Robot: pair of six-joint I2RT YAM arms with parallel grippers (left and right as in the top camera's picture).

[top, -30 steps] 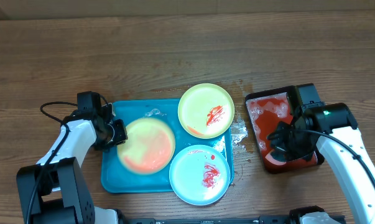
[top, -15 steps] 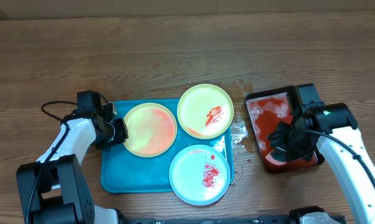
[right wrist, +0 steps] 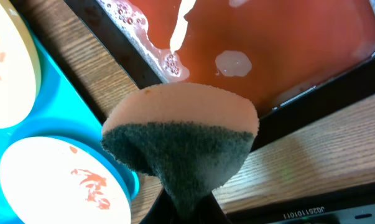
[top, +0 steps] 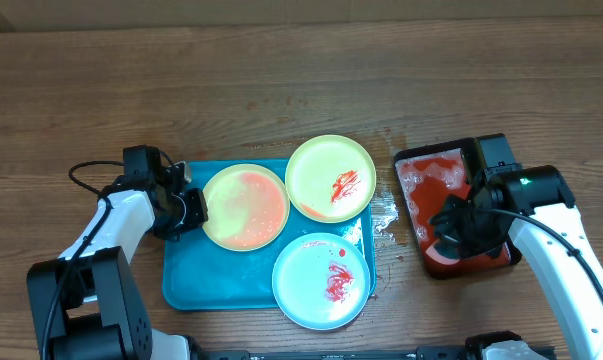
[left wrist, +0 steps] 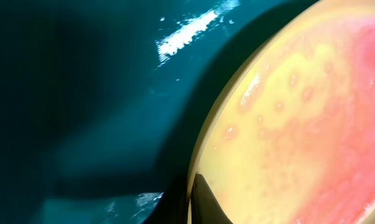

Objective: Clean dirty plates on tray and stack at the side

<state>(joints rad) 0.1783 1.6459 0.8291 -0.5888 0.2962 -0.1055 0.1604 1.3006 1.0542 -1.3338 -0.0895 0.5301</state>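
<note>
Yellow-green plastic fills the right half of my left wrist view: my left gripper (top: 188,212) is clamped on the rim of the smeared plate (top: 245,207), centre-left in the overhead frame, over the turquoise tray (top: 209,282). At right, my right gripper (top: 457,223) pinches a sponge (right wrist: 181,146) above the black tray (top: 406,160). I judge that scrubbing comes next, which means bringing sponge to plate. Both pinch points are cut off at the frame bottoms, and I cannot tell whether the plate is lifted or resting.

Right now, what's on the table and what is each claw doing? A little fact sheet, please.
Blue tray: three sauce-smeared plates on it
Left claw: shut on the left plate at its rim
Right claw: shut on a sponge, above the black tray of red liquid
Other plates: yellow-green plate, blue-white plate, both red-streaked
</note>
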